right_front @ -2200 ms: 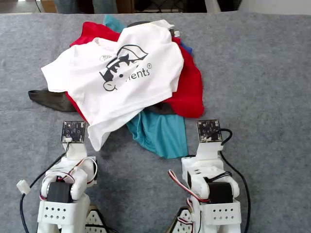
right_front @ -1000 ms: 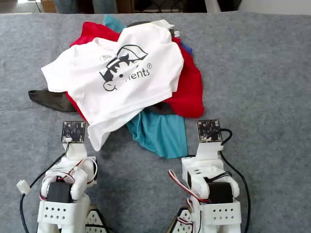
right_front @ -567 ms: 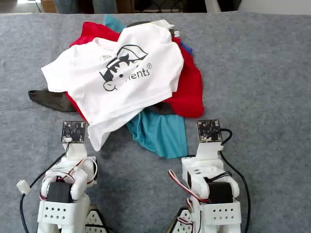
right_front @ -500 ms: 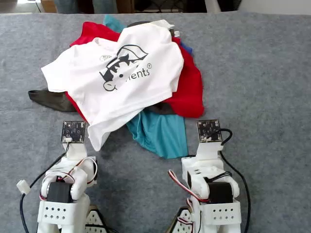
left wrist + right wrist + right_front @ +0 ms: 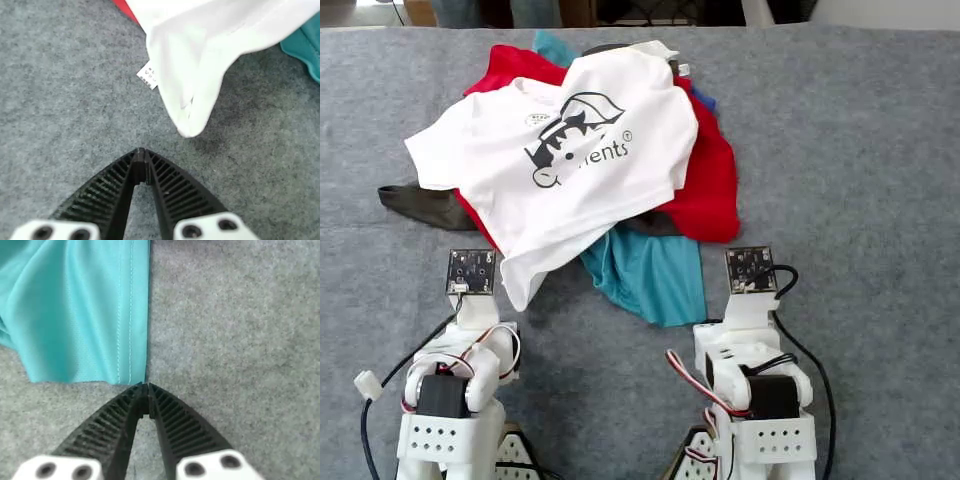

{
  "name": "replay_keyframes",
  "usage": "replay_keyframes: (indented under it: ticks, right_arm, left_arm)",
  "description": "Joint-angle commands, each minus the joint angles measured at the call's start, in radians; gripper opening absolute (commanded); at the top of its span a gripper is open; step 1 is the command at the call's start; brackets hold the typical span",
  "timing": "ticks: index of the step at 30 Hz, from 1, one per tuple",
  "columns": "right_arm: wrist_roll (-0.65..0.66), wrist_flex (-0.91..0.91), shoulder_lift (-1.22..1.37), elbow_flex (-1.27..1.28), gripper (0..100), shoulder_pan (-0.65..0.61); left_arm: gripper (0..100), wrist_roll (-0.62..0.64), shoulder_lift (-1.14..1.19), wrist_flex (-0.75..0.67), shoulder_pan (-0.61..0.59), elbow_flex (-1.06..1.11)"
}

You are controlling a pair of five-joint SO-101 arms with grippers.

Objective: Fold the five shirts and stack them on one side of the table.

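Note:
A heap of shirts lies at the back middle of the grey felt table (image 5: 860, 150). On top is a white shirt (image 5: 560, 150) with a printed picture; under it are a red shirt (image 5: 715, 190), a teal shirt (image 5: 655, 275) and a dark grey shirt (image 5: 425, 205). My left gripper (image 5: 140, 152) is shut and empty, a little short of the white shirt's hem corner (image 5: 195, 107). My right gripper (image 5: 145, 386) is shut and empty, its tip at the teal shirt's hem corner (image 5: 75, 315). Both arms (image 5: 470, 330) (image 5: 750, 330) rest folded at the front edge.
Bare grey felt spreads to the right (image 5: 880, 250) and left (image 5: 370, 290) of the heap. A small white label (image 5: 148, 76) hangs from the white shirt's hem. The table's back edge runs just behind the heap.

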Motion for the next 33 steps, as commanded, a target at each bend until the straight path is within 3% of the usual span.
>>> replay_keyframes:
  ticks: [1, 17, 22, 24, 28, 33]
  right_arm:
    - [0.008, -0.012, -0.081, -0.005, 1.5, 0.006]
    - [0.008, -0.012, -0.081, -0.005, 1.5, 0.006]
    - [0.008, -0.012, -0.081, -0.005, 1.5, 0.006]
    - [0.008, -0.012, -0.081, -0.005, 1.5, 0.006]
    - [0.008, -0.012, -0.081, -0.005, 1.5, 0.006]
    - [0.008, -0.012, -0.081, -0.005, 1.5, 0.006]
  left_arm:
    - [3, -0.002, -0.003, 0.015, 0.002, 0.012]
    - [3, -0.008, -0.006, 0.005, -0.004, 0.004]
    - [3, -0.021, -0.006, -0.06, -0.007, 0.001]
    - [3, -0.083, -0.006, -0.112, -0.058, -0.025]
    - [6, -0.354, 0.005, -0.282, -0.239, -0.173]
    - [6, -0.466, 0.081, -0.37, -0.367, -0.404]
